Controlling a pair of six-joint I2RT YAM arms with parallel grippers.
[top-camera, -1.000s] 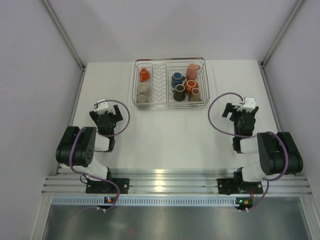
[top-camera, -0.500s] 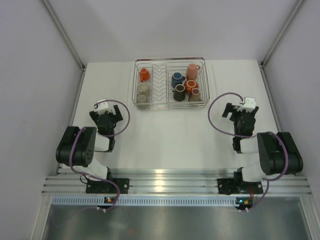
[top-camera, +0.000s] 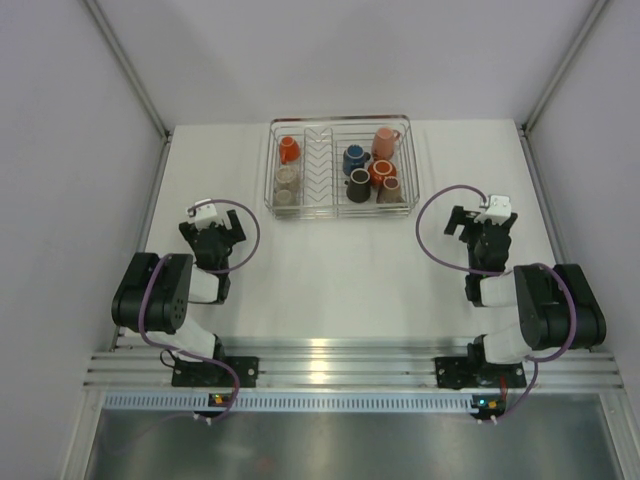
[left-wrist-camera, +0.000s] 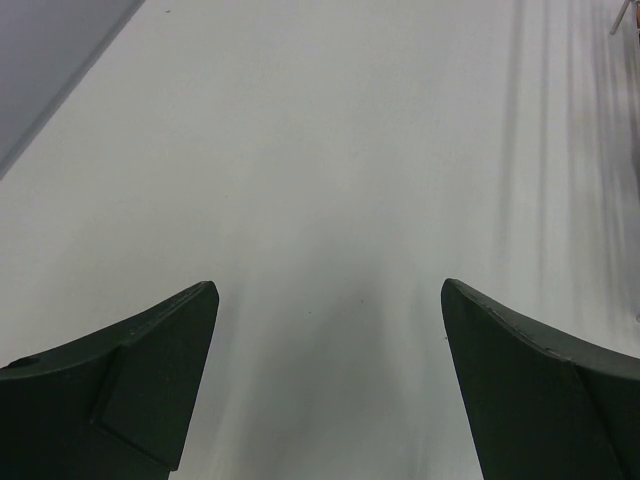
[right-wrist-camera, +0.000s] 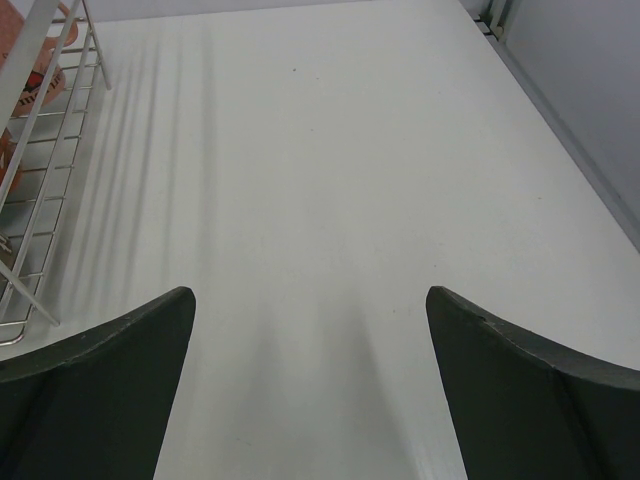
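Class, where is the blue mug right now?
In the top view, the blue mug sits in the right half of the wire rack, left of the pink cup and behind the dark mug.

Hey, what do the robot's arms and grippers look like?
Both the left arm and right arm are black with bulky rounded joints; a purple cable loops along each, and a white block tops each wrist. The left gripper and right gripper have dark, wedge-shaped fingers.

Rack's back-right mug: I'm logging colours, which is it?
The back-right mug is salmon pink; top external view shows it best.
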